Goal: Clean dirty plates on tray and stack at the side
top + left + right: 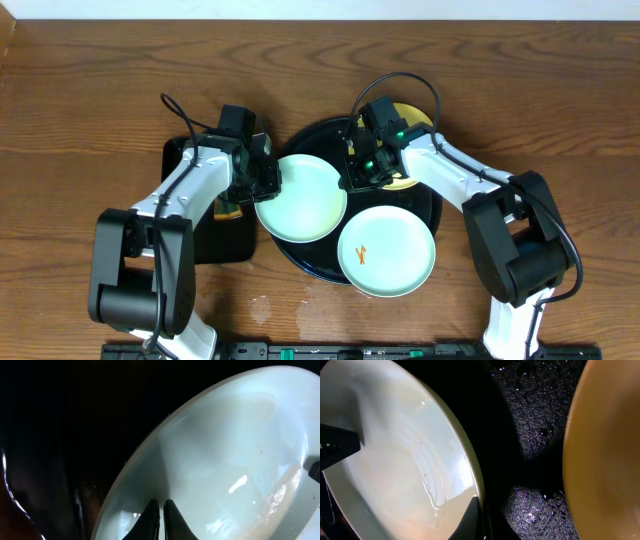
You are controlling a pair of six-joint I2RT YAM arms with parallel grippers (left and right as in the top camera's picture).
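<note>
Three plates lay on the tray, none stacked aside, the near plate smeared; your left jaws were shut just inside the middle plate's left rim, your right jaws together beside it.

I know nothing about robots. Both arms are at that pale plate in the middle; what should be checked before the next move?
1. Left gripper shut on the middle plate rim: not ok, it is shut inside the rim.
2. Right gripper shut at the opposite rim, really pinching it: cannot tell.
3. Middle plate clean: not ok, faint specks and a wet film show.
4. Front plate clean: not ok, orange smear.
5. Yellow plate clean: cannot tell, the right arm covers most of it.
</note>
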